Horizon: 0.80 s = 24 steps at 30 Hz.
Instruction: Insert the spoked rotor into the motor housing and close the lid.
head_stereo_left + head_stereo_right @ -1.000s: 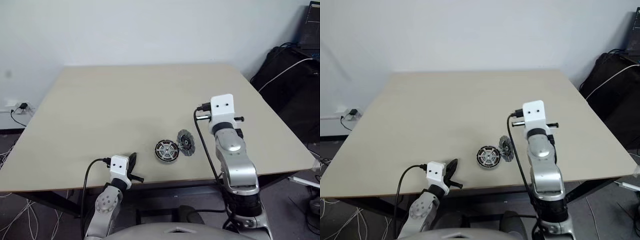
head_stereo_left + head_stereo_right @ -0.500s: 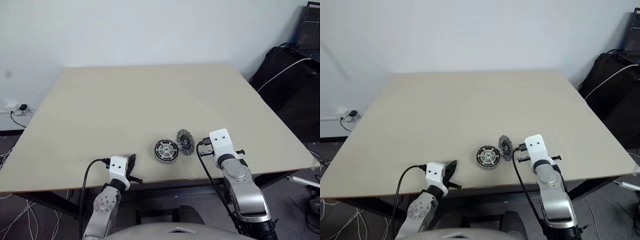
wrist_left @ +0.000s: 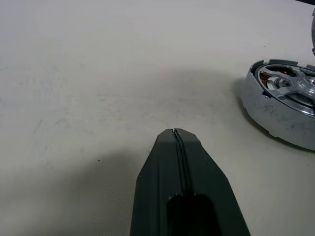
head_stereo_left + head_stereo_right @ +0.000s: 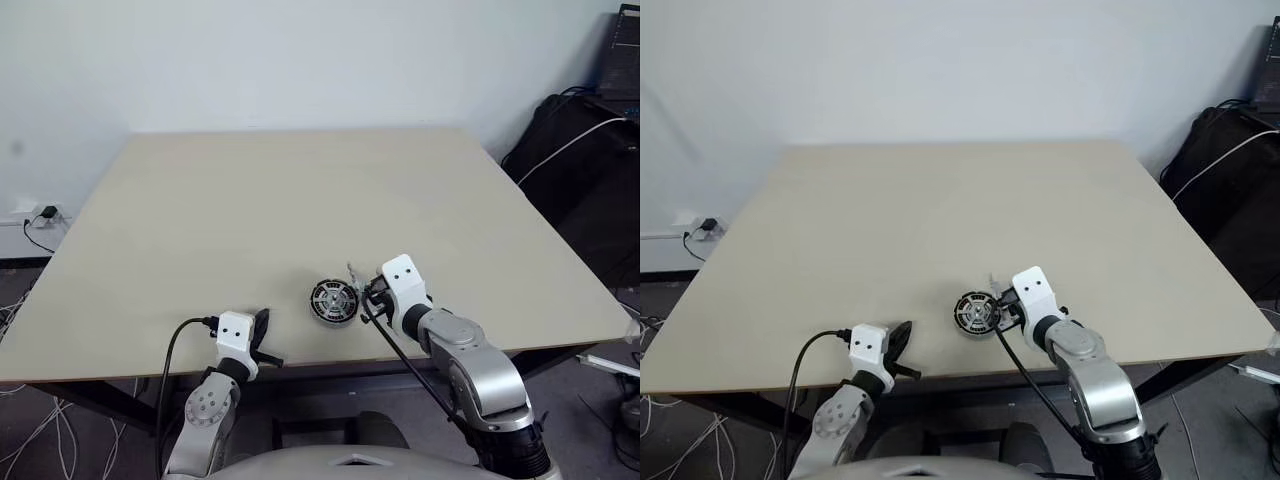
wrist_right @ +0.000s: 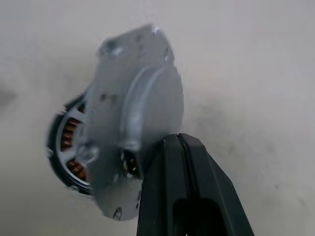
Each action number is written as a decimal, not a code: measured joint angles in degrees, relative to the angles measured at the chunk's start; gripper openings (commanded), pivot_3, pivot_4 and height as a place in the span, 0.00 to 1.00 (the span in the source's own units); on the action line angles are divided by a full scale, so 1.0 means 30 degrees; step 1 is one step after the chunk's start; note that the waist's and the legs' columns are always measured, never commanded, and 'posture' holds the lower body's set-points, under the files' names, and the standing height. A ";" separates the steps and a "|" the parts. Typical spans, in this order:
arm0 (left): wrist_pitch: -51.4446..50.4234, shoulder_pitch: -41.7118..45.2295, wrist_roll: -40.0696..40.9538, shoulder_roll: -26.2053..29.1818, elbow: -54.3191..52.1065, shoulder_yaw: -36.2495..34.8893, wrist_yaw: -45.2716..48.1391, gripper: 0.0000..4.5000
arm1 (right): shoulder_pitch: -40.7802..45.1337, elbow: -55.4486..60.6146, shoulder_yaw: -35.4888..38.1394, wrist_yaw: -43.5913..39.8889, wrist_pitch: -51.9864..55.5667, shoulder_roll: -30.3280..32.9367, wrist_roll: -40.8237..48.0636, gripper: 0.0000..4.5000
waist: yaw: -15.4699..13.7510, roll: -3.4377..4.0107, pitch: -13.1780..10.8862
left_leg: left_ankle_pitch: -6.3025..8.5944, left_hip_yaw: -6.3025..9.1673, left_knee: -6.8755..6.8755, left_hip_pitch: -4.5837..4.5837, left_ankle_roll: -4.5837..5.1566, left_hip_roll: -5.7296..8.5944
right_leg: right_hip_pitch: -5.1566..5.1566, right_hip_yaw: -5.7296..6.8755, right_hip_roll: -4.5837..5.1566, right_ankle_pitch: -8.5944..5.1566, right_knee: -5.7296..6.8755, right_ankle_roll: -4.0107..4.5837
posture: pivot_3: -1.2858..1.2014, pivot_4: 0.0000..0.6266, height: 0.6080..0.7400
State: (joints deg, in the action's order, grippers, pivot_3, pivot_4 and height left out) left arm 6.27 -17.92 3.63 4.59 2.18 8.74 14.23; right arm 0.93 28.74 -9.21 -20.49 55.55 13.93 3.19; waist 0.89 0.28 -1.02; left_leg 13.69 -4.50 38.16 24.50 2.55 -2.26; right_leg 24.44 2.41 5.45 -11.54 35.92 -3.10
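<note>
Lid getting nudged over the housing with closed fingers

Lower left, left gripper [image 4: 263,330] sits pinched together; mid-frame, right gripper [image 5: 183,147], jaws together too, presses the tilted lid [image 5: 135,113] against the motor housing [image 4: 333,301] holding the spoked rotor [image 3: 290,88]. Unheld, the lid could skid sideways off.

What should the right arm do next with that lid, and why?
Probably keep nudging the lid over onto the motor housing. The right gripper is shut and its tip sits against the lid's edge; the lid stands tilted beside the housing, where the spoked rotor already sits over copper windings. The left gripper, shut, rests apart.
</note>
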 measured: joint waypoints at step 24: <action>-0.0267 -0.0265 -0.0034 0.0013 -0.0487 -0.0299 -0.0157 0.00 | 0.1092 -0.4970 -0.2126 0.0028 -0.8093 -0.1230 0.0334 0.00 | -0.0038 -0.0002 0.0005 | 0.0000 -0.0006 -0.0003 0.0010 0.0000 0.0003 | 0.0003 -0.0001 -0.0001 0.0001 -0.0009 -0.0002 | 0.52 0.00 1.00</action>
State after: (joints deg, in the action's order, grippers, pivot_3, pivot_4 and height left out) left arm 5.47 -18.72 3.53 4.63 0.72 7.84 13.75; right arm 4.20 13.83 -15.59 -20.41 31.27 10.24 4.19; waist 0.78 0.27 -1.01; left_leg 13.69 -4.52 38.15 24.54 2.55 -2.25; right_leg 24.45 2.41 5.45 -11.54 35.89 -3.10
